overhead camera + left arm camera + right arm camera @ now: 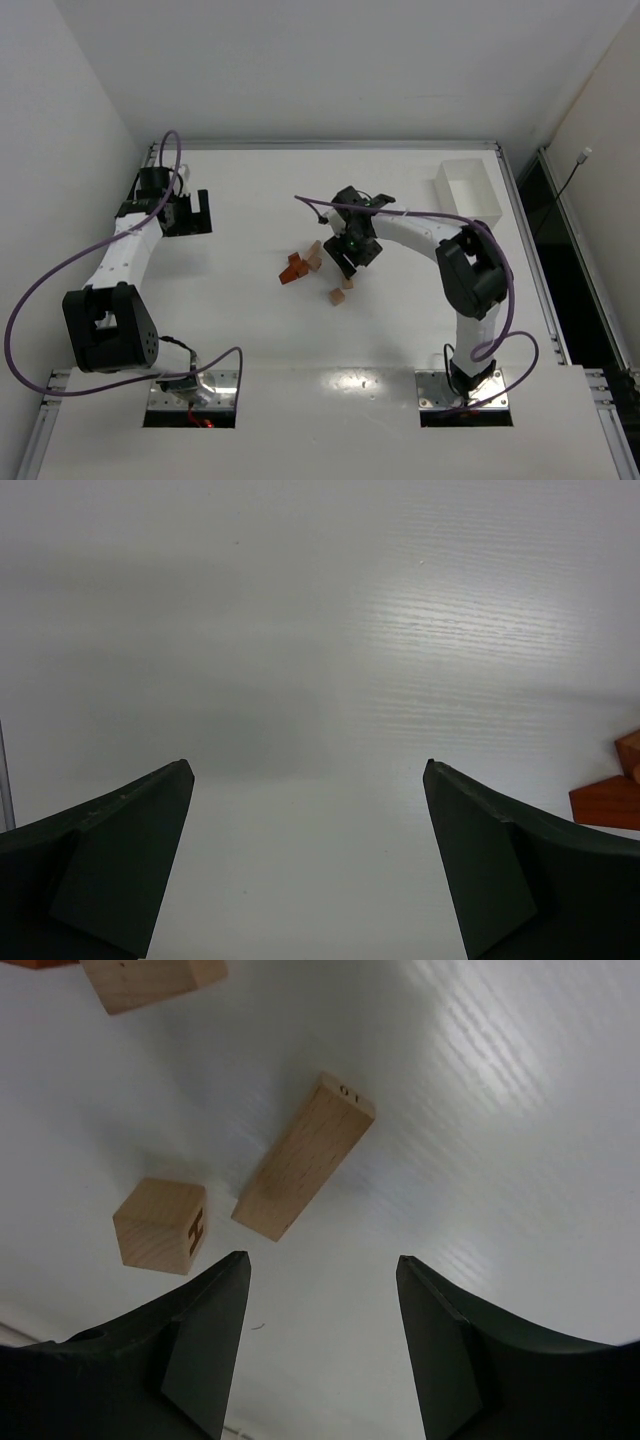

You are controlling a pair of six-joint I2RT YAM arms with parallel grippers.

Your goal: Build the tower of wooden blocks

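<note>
The wood blocks lie loose on the white table, with no stack standing. Reddish-brown pieces touch a tan block. A tan cube and a tan bar lie just right of them. In the right wrist view the tan bar lies flat, the cube marked H sits to its left, and another tan block is at the top edge. My right gripper is open and empty, hovering just short of the bar. My left gripper is open and empty at far left; a reddish-brown block shows at its right edge.
A white rectangular tray stands at the back right of the table. The table's raised metal rim runs along the far side and both sides. A purple cable loops off the right wrist.
</note>
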